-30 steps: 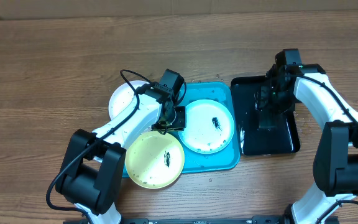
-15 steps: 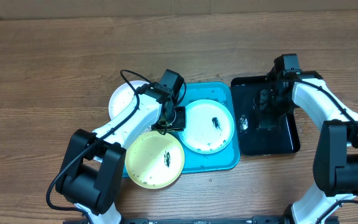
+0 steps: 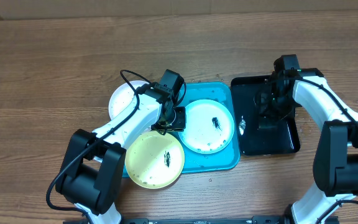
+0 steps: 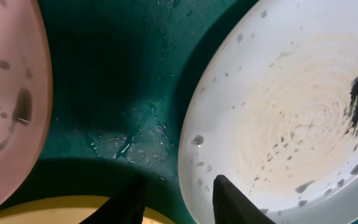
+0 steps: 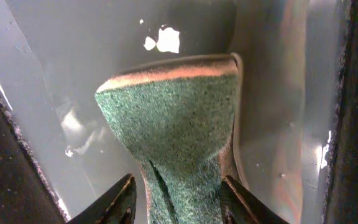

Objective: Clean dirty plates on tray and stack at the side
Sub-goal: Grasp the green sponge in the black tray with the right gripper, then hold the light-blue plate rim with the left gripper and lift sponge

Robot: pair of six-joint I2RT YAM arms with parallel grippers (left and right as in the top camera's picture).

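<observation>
On the turquoise tray point(image 3: 222, 160) lies a pale mint plate point(image 3: 204, 134) with a dark smear and specks. A yellow plate point(image 3: 151, 165) overlaps the tray's front left corner. A white plate point(image 3: 122, 99) sits at the tray's left, partly under my left arm. My left gripper point(image 3: 170, 121) is low over the tray, open, its fingers straddling the mint plate's point(image 4: 291, 118) left rim. The left gripper point(image 4: 182, 200) has one finger over the plate and one beside the yellow plate point(image 4: 48, 211). My right gripper point(image 3: 268, 111) is over the black tray. This gripper point(image 5: 180, 200) is closing on a green sponge point(image 5: 173, 124), around its near end.
A glossy black tray point(image 3: 284, 140) stands right of the turquoise one, wet, with a white glint point(image 3: 242, 125) at its left edge. Bare wooden table point(image 3: 55, 56) surrounds both trays. In the left wrist view the white plate point(image 4: 5, 93) looks pinkish at the far left.
My right gripper has shifted slightly inside the black tray with the sponge, and the white glint there moved. The left arm and the plates have not moved.
</observation>
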